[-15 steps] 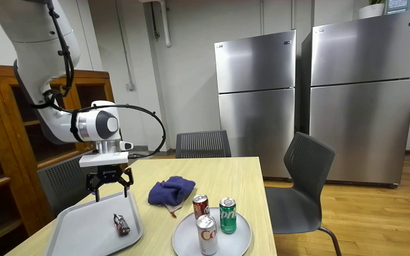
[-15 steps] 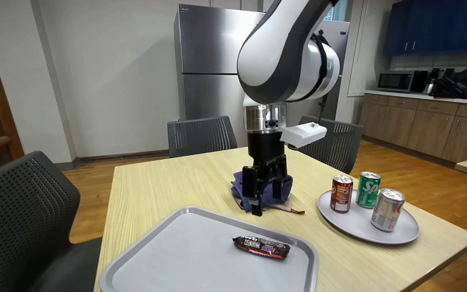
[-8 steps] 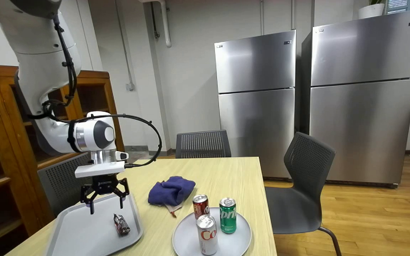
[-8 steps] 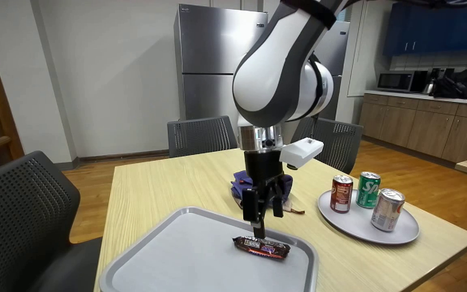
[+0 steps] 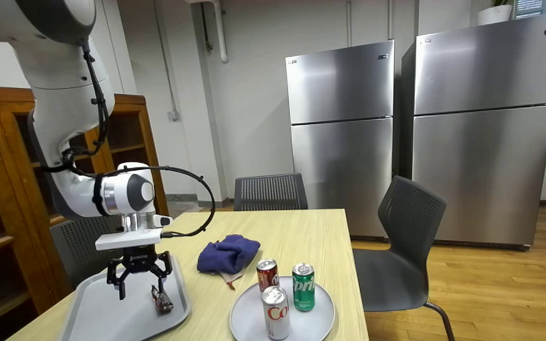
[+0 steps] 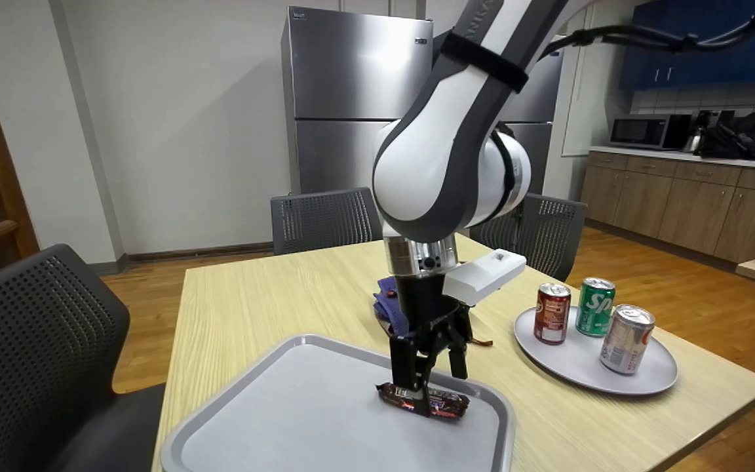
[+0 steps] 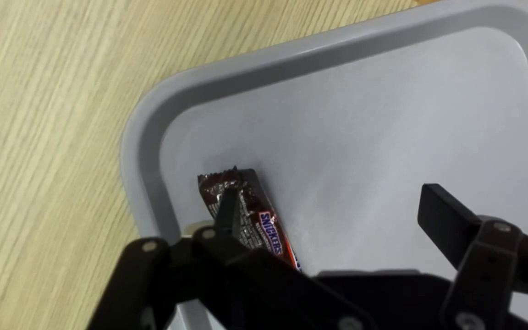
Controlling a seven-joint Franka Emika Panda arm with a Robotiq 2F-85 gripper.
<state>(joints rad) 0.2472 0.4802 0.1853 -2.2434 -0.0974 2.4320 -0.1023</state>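
Fingers stand wide apart, pointing down over the tray. On the tray, just inside one rounded corner, lies the bar, its dark brown wrapper printed SNICKERS. In the wrist view one finger covers part of the bar, while the other stands over the tray's floor, away from the wrapper. In an exterior view a finger passes in front of the bar; whether it touches, I cannot tell. The white arm stands above the tray.

The tray is grey with a raised rim and rests on the surface, which is pale wood. Just beyond the tray lies a bunched blue cloth, partly hidden by the arm in an exterior view. To the right of the tray, in both exterior views, sits a round grey plate. Three cans stand upright on it: a red can, a green can and a silver can. Farther beyond the tray are dark grey chairs and two steel fridges.
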